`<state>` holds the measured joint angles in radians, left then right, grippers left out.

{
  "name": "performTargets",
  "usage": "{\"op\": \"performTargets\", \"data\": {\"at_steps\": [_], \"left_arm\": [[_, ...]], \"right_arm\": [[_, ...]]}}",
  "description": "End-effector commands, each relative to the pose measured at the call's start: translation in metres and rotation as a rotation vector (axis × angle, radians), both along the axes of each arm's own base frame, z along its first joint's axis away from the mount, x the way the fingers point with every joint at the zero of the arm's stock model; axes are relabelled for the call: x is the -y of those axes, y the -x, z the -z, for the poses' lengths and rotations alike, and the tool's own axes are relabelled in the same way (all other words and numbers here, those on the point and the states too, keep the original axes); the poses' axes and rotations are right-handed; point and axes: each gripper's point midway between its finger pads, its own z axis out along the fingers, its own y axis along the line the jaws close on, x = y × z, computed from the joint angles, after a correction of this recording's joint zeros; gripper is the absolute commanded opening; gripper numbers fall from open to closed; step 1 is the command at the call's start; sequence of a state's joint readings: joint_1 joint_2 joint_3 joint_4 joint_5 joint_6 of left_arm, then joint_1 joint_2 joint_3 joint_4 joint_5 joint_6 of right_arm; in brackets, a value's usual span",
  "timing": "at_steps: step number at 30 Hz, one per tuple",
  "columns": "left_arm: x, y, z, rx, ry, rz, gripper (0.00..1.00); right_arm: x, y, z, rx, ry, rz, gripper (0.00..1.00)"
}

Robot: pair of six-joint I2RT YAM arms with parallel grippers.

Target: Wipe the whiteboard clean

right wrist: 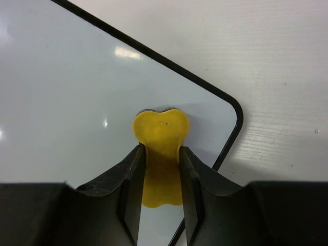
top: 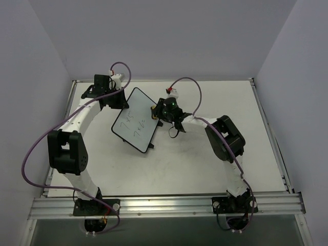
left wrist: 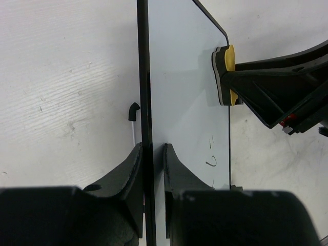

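The whiteboard (top: 134, 121) is tilted in the middle of the table, with dark handwritten sums on its lower half. My left gripper (top: 117, 98) is shut on the board's upper left edge; in the left wrist view the black frame (left wrist: 145, 92) runs between the fingers (left wrist: 177, 169). My right gripper (top: 158, 109) is shut on the yellow-black eraser (right wrist: 161, 154) and presses it against the board (right wrist: 77, 102) near its upper right corner. The eraser also shows in the left wrist view (left wrist: 225, 74) against the board's far edge.
The table (top: 215, 164) has a metal rail (top: 169, 205) along its near edge. Grey walls stand on the left, back and right. A purple cable (top: 36, 154) loops off the left arm, and another arches above the right gripper.
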<state>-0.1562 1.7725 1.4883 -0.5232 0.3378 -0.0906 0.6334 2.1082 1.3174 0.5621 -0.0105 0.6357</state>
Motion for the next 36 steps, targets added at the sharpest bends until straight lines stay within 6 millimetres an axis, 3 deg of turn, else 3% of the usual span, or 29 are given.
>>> {"op": "performTargets", "data": {"at_steps": [1,7,18,26,30,31,36], "left_arm": [[0.024,0.022,0.028,-0.054,-0.031,0.079,0.02],[0.024,0.026,0.028,-0.007,-0.052,0.043,0.02],[0.016,0.024,0.033,0.043,-0.077,-0.017,0.02],[0.01,0.022,0.033,0.081,-0.098,-0.04,0.02],[0.008,0.021,0.028,0.102,-0.101,-0.046,0.02],[0.008,0.021,0.027,0.108,-0.101,-0.046,0.02],[0.006,0.02,0.023,0.126,-0.107,-0.052,0.02]], "right_arm": [[-0.031,0.057,0.021,-0.087,0.09,-0.125,0.09],[-0.079,0.093,0.004,-0.051,0.079,-0.219,0.09],[-0.121,0.148,-0.022,-0.009,0.078,-0.296,0.09],[-0.099,0.147,0.006,-0.047,0.117,-0.245,0.09],[-0.076,0.144,0.028,-0.075,0.124,-0.206,0.09],[-0.066,0.149,0.041,-0.096,0.141,-0.201,0.09],[-0.038,0.148,0.056,-0.117,0.142,-0.153,0.09]]}}
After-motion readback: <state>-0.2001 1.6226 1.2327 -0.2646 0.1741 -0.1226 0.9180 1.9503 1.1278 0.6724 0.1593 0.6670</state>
